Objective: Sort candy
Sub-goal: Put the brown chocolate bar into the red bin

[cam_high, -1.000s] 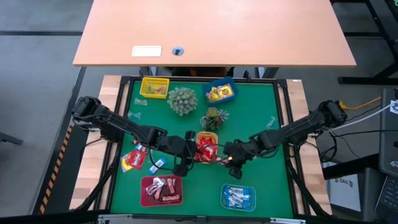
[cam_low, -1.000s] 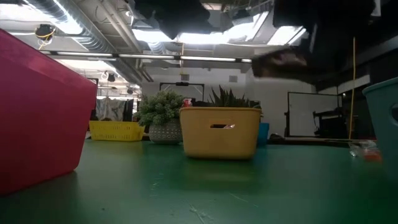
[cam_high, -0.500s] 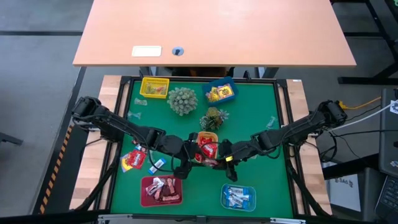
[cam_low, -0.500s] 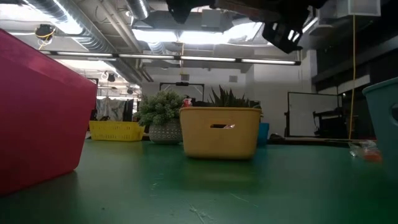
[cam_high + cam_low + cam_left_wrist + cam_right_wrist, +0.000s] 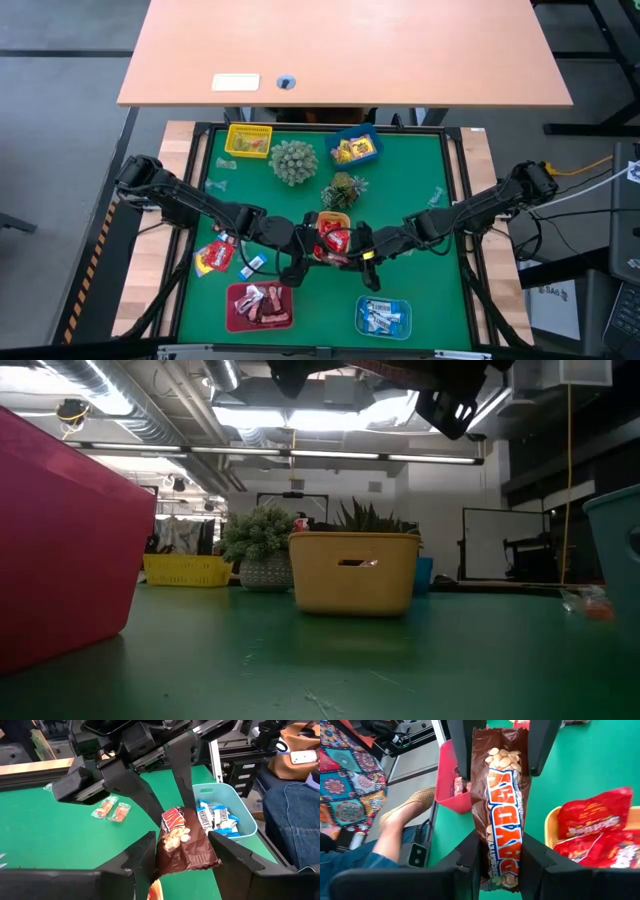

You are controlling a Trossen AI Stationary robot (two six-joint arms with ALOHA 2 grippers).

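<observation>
You see the right gripper (image 5: 499, 851) clamped on one end of the brown PayDay candy bar (image 5: 503, 805), mid-air near table centre at 6 o'clock of the yellow tray (image 5: 333, 219), while the left gripper (image 5: 180, 847) brackets its other end, fingers spread without gripping.

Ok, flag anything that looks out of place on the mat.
Red candy packets and a blue-white sweet lie loose on the green mat, left of the orange tray, outside every tray. Nothing looks spilled or damaged.
</observation>
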